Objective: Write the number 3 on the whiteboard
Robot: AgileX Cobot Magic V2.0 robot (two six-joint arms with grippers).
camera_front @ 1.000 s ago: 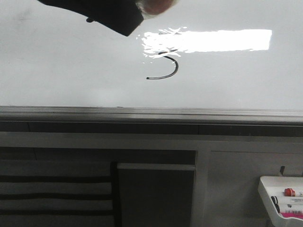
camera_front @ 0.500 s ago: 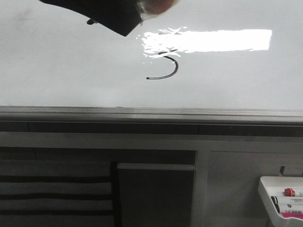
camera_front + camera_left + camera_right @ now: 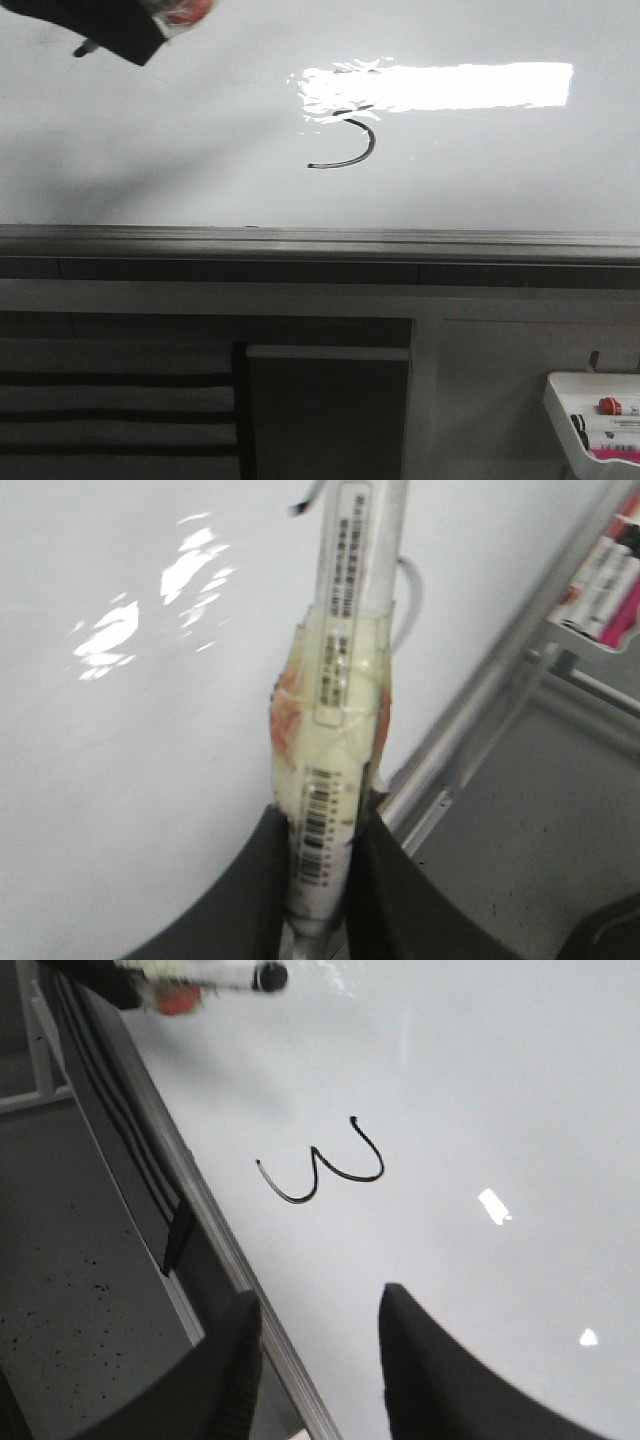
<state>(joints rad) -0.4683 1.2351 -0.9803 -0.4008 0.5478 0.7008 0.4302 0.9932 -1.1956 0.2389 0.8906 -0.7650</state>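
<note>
The whiteboard point(image 3: 150, 150) is a large glossy white board with a grey edge rail point(image 3: 320, 240). The number 3 point(image 3: 350, 145) is a thin black stroke, its lower hook clear and its upper part lost in glare; the right wrist view shows it whole point(image 3: 322, 1170). My left gripper point(image 3: 320, 815) is shut on a white marker point(image 3: 350, 640) wrapped in tape, with its tip off the board. In the front view it sits at the upper left point(image 3: 120, 25), far from the 3. My right gripper point(image 3: 320, 1305) is open and empty over the board's edge.
A small white tray point(image 3: 595, 415) with several markers hangs at the lower right, below the board; it also shows in the left wrist view point(image 3: 610, 565). A speckled grey floor point(image 3: 70, 1290) lies beside the rail. A bright rectangular reflection point(image 3: 460, 85) lies across the board.
My left gripper with the marker has moved left, away from the 3, toward the upper left corner. The stroke on the board is unchanged.
</note>
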